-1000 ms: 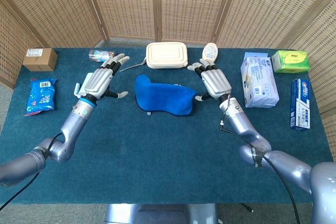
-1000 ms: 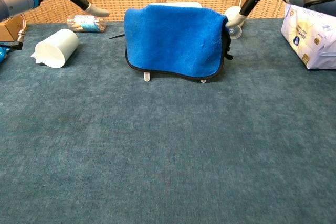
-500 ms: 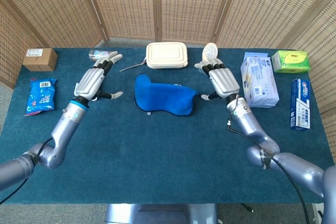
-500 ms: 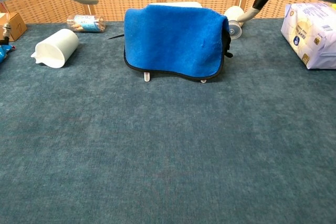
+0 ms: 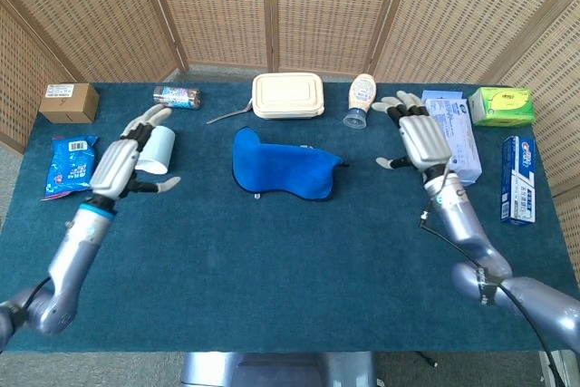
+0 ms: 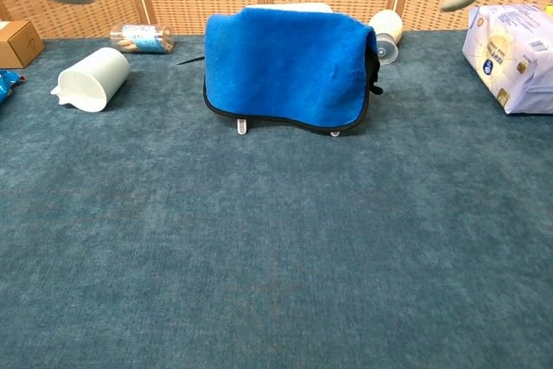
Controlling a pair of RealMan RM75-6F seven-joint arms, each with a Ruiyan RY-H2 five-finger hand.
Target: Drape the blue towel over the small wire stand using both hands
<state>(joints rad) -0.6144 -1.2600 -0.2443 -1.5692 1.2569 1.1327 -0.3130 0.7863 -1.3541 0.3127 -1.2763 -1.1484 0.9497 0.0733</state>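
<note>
The fingers of the left hand were spread apart and nothing was held in them; the hand was raised above the tabletop, just beside a white cup lying on its side. The fingers of the right hand were likewise spread and empty, in front of a white and blue packet. Between the two hands, well apart from both, the blue towel was seen draped over the wire stand, of which only the feet showed below the hem. Behind the towel a cream lidded box and a tipped bottle were seen.
</note>
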